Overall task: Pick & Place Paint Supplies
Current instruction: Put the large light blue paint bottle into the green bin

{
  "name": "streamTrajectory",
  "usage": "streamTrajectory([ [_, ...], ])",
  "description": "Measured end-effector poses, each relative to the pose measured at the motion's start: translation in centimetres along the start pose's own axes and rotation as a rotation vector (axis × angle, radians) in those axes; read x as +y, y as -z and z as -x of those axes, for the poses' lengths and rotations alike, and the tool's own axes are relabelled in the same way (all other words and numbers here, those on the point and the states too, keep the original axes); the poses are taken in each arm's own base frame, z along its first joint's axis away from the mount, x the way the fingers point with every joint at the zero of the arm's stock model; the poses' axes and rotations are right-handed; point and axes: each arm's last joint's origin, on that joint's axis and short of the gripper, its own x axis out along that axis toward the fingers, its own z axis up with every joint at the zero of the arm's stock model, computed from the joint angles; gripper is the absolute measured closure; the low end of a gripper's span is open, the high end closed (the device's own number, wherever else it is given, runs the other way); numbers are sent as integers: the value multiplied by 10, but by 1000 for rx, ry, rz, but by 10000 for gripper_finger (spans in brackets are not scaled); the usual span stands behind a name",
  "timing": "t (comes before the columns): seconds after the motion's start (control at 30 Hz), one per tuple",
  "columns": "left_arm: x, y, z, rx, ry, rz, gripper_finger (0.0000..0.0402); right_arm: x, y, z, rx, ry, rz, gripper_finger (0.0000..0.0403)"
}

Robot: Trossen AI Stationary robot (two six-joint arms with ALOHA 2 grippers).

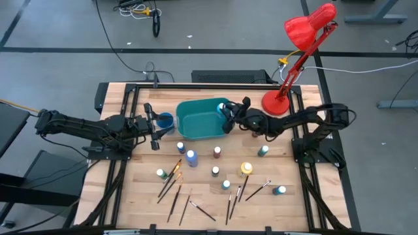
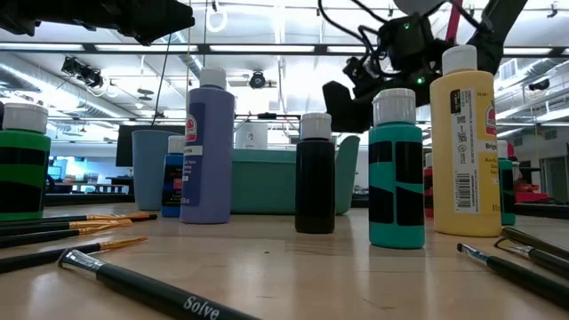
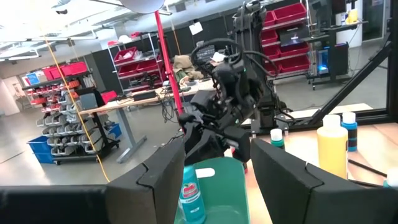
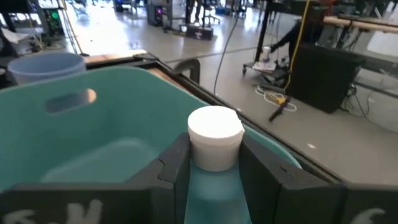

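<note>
My right gripper [image 1: 228,117] reaches in from the table's right, over the right end of the teal bin [image 1: 196,127]. It is shut on a white-capped pale blue paint bottle [image 4: 214,134]. My left gripper [image 1: 155,124] waits open and level above the blue cup [image 1: 165,121], left of the bin. Past its fingers a teal-blue bottle [image 3: 189,194] shows against the bin's inside; it touches neither finger. Several bottles stand upright on the near table, among them a purple one [image 1: 191,157] and a yellow one [image 1: 246,169]. Thin brushes [image 1: 173,188] lie flat near them. My right gripper pinches the bottle by its white cap [image 4: 214,165], one finger [image 4: 176,160] on each side. The fingers come nearly level from the table's right. The bottle stands upright in the hold, cap up, lowered into the bin.
A red desk lamp [image 1: 279,99] stands at the back right, close behind my right arm. More brushes [image 1: 257,190] and small bottles [image 1: 281,190] are scattered over the near half. The bin's inner floor [image 4: 112,155] shows bare teal.
</note>
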Motion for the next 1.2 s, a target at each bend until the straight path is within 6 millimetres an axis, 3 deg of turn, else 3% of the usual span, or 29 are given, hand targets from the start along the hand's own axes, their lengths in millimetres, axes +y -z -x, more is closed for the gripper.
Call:
streamTrajectory([
  [0.3,0,0,0,1,1,0,207,-4,3,-3,10,14,-24,291],
  [0.67,0,0,0,1,0,-1,207,-6,5,-4,27,23,-61,257],
  [1.2,0,0,0,2,1,-1,207,-6,4,-4,25,22,-44,254],
])
